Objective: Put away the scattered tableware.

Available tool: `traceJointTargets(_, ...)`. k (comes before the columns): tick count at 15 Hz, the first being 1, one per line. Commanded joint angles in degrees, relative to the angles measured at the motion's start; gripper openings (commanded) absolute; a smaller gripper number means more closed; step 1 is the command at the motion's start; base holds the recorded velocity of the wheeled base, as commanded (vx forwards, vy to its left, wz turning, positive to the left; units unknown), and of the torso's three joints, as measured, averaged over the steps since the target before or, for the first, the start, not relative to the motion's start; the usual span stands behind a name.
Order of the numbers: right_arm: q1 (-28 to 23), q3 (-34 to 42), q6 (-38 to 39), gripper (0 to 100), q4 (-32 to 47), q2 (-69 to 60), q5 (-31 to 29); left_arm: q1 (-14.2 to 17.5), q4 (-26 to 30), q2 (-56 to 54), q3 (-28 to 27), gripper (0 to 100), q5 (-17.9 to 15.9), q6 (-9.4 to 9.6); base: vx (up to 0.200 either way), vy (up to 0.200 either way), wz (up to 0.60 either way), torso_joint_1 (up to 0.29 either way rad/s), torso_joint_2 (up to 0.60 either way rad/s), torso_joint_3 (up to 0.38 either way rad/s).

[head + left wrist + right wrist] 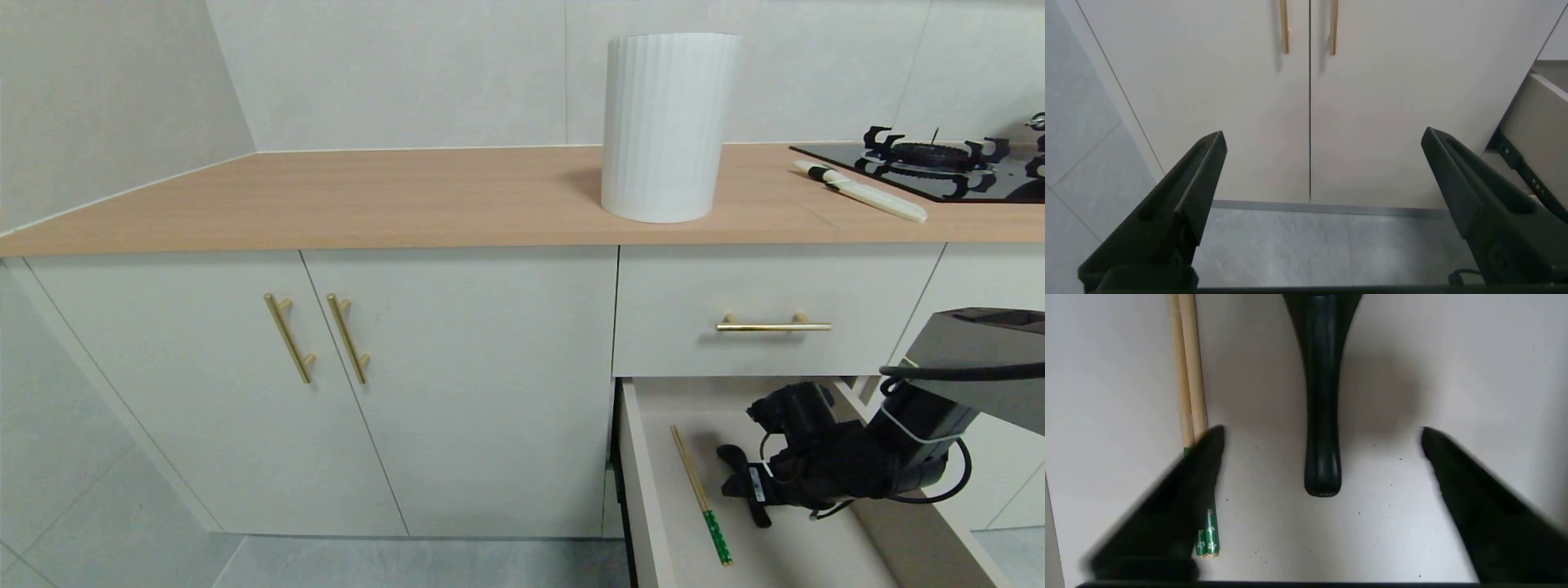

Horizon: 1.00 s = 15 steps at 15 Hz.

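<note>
Soft, bright, even light throughout. The canister (665,126) throws a pale shadow on the counter (367,196) to its left. Right of the canister, the glass cooktop (922,184) mirrors its burner (931,152). Below the canister, the handle (773,327) glints and the open drawer (641,490) lies dimmer. The spoon (1321,392) there casts a faint, diffuse shadow.

Left tool (1323,140) gapes wide; right tool (1321,437) hangs low, seemingly open too.

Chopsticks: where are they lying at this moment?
In the head view, the chopsticks lie at lower right on the floor of the open drawer, near its left wall, with a black spoon just to their right.
</note>
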Motion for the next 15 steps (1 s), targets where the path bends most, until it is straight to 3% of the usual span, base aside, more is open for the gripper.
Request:
traceJointTargets(1,0.02,0.14,0.06,100,-0.03,-1.08,0.01,0.00,-0.02,0.02,0.00,100,0.02,-0.04,0.000,0.000,0.00,0.000,0.00,0.000)
traceJointTargets(6,0.02,5.50,-0.20,100,0.85,-18.66,0.09,0.00,-0.02,0.02,0.00,100,0.02,0.05,0.000,0.000,0.00,0.000,0.00,0.000)
traceJointTargets(10,0.54,12.45,-0.11,100,8.85,-37.12,1.24,0.00,-0.02,0.02,0.00,100,0.02,-0.04,0.000,0.000,0.00,0.000,0.00,0.000)
traceJointTargets(15,1.16,11.92,-0.38,100,23.26,-48.63,3.52,0.00,-0.02,0.02,0.00,100,0.02,-0.04,0.000,0.000,0.00,0.000,0.00,0.000)
